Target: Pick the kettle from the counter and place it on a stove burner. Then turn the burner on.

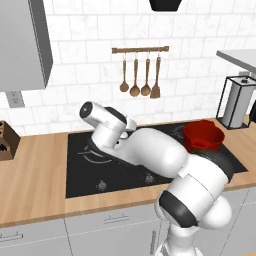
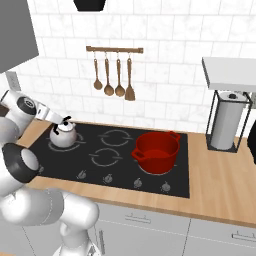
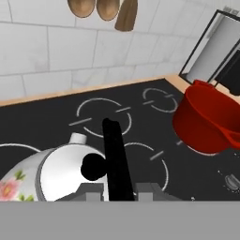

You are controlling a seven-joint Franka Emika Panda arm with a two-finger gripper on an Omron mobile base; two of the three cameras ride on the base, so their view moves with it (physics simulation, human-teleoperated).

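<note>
The cream-white kettle [image 2: 63,135] with its floral mark stands upright inside the widest ring of grey arcs, the stove burner [image 2: 52,146], at the back left of the black cooktop [image 2: 125,170]. My gripper [image 2: 64,121] reaches in from the left and is shut on the kettle's black arched handle. In the hand view the kettle [image 3: 51,176] lies just below the hand, and the handle [image 3: 115,154] runs up between my gripper [image 3: 121,190] fingers. Whether the kettle's base touches the glass I cannot tell. The wood-grain counter [image 1: 30,180] borders the cooktop on both sides.
A red pot [image 2: 156,150] with two handles sits on the front right burner. Control knobs [image 2: 107,177] line the cooktop's front edge. Wooden utensils [image 2: 112,75] hang on a wall rail. A paper towel holder [image 2: 225,125] stands on the right counter, and a knife block [image 1: 6,140] on the left.
</note>
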